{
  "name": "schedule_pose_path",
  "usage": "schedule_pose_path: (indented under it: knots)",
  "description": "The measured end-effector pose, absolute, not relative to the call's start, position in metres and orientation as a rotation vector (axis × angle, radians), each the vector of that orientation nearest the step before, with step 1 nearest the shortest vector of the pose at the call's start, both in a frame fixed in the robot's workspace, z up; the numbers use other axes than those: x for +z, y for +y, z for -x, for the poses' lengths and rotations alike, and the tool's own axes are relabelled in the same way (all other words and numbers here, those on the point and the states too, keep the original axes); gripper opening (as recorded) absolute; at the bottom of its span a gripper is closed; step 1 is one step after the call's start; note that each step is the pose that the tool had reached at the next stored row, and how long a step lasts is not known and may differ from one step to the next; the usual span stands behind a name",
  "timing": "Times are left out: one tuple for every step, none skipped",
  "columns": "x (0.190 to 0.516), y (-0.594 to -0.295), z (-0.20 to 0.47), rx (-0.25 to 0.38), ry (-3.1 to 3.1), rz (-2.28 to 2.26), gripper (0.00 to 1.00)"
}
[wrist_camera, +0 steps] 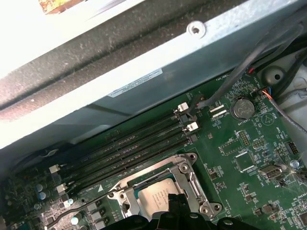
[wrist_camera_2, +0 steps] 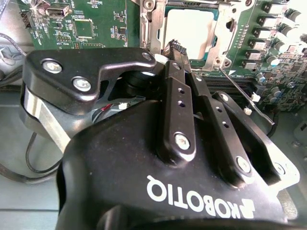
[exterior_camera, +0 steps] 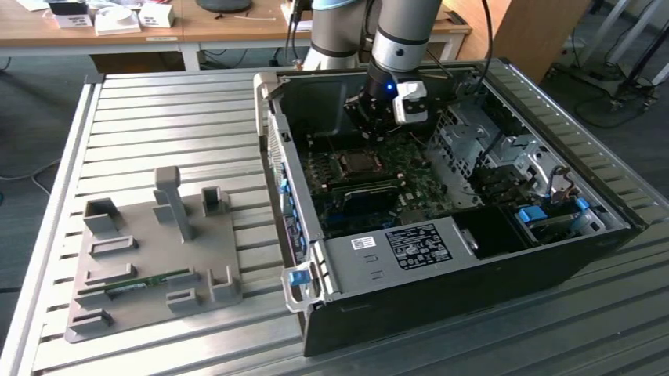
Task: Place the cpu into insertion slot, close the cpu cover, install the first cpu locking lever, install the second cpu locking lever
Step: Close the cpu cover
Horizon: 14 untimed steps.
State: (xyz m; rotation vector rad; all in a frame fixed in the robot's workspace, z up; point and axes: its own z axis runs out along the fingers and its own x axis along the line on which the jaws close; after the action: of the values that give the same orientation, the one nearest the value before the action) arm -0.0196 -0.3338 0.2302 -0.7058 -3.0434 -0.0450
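a slatted metal table (exterior_camera: pixel 157 117) carries everything; on it lies an open black case (exterior_camera: pixel 439 274), and the slot (exterior_camera: pixel 350 166) sits inside it, nearer the wall at the exterior view's left; the grey arm (exterior_camera: pixel 403 39) stands over the slot, reaching into the case; a flat grey tray (exterior_camera: pixel 141 227) with upright blocks rests on the table well apart from the slot, outside the case, toward the exterior view's left; the green board (wrist_camera: pixel 225 158) spreads all round the slot; the black gripper (wrist_camera_2: pixel 176 49) hangs just above the slot, its two fingers (wrist_camera_2: pixel 178 100) drawn together at the tips with nothing seen between them; in both wrist views the tips fall across the face of the cpu (wrist_camera_2: pixel 189 28), though whether they touch it i cannot tell; long dark memory slots (wrist_camera: pixel 129 148) run side by side just beside the slot; the silver cover (wrist_camera: pixel 188 175) lies flat on the slot, framing it; the cpu sits in the slot under that cover, its pale face showing through the cut-out; a thin metal lever (wrist_camera_2: pixel 247 98) slants along the slot's side toward the memory slots; whether it is latched i cannot tell; a round coin cell (wrist_camera: pixel 242 108) sits on the board past the end of the memory slots, apart from the slot.
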Motion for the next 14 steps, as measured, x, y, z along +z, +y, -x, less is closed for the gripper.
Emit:
schedule_pose_path:
  knots:
    - [0.2302, -0.3338, 0.0196, -0.045, -3.045, 0.699, 0.11]
    - [0.2302, -0.3338, 0.0196, -0.045, -3.047, 0.690, 0.11]
    - [0.2302, -0.3338, 0.0196, -0.045, -3.050, 0.679, 0.11]
    - [0.2302, -0.3338, 0.0196, -0.045, -3.053, 0.666, 0.11]
    - [0.2302, -0.3338, 0.0196, -0.045, -3.056, 0.653, 0.11]
    - [0.2301, -0.3338, 0.0196, -0.045, -3.059, 0.640, 0.11]
    - [0.2301, -0.3338, 0.0196, -0.045, -3.062, 0.627, 0.11]
    - [0.2301, -0.3338, 0.0196, -0.045, -3.065, 0.613, 0.11]
    - [0.2301, -0.3338, 0.0196, -0.045, -3.068, 0.598, 0.11]
    - [0.2301, -0.3338, 0.0196, -0.045, -3.071, 0.583, 0.11]
    - [0.2301, -0.3338, 0.0196, -0.045, -3.074, 0.568, 0.11]
    - [0.2301, -0.3338, 0.0196, -0.045, -3.077, 0.553, 0.11]
    - [0.2301, -0.3338, 0.0196, -0.045, -3.080, 0.539, 0.11]
    - [0.2300, -0.3338, 0.0196, -0.045, -3.083, 0.525, 0.11]
